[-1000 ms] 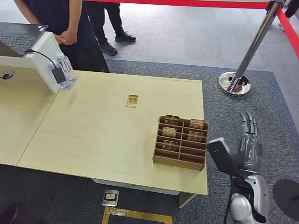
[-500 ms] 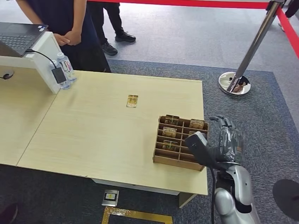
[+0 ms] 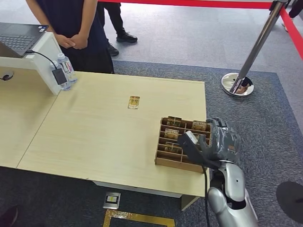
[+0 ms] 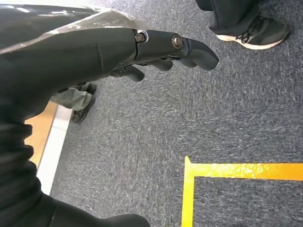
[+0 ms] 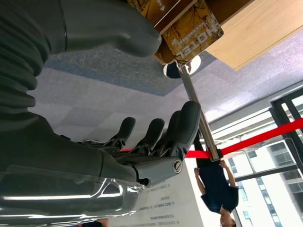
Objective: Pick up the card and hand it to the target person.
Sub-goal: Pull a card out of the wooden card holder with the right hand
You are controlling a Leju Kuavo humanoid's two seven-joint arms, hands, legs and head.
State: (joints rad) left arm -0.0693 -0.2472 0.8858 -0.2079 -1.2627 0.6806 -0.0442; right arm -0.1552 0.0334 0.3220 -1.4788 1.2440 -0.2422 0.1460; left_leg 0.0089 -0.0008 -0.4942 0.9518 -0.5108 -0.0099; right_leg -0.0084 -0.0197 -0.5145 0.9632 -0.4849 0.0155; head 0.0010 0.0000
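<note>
Right hand (image 3: 218, 142) hovers over the wooden card rack's (image 3: 168, 160) near-right corner, fingers apart, holding nothing; cards (image 3: 199, 125) stand just beneath.

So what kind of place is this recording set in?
Likely a hotel-style reception demo in an office or exhibition space: a red rope barrier on a stanchion, a counter laptop, and a wooden card rack holding cards.

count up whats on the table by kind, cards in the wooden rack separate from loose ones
cards standing in the wooden rack: 5, the nearest at
loose card lying flat on the table: 1
water bottles: 2
wooden racks: 1
total: 9
</note>
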